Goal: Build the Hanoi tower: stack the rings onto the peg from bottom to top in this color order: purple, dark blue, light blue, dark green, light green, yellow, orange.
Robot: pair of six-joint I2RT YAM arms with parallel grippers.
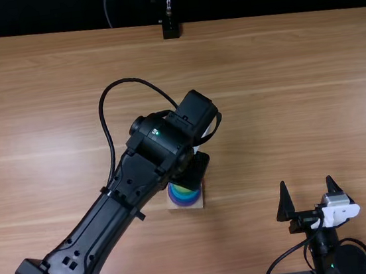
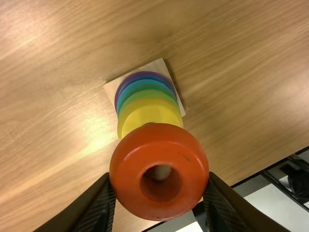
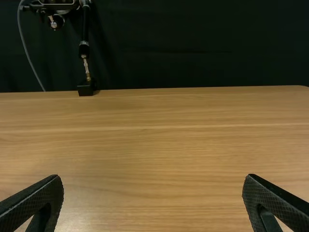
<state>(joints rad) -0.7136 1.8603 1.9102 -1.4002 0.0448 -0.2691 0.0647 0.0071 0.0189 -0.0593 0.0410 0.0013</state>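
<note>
While the left pincer (image 1: 192, 172) grips the orange ring (image 2: 129, 170), hole (image 2: 161, 182) facing its camera, the right pincer (image 1: 305, 179) gapes.

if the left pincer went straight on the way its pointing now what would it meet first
Probably the yellow ring on the stack, touched first by the orange ring in the left pincer; the depth between them is hard to judge.

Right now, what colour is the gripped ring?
The ring is orange, clearest in the left wrist view.
</note>
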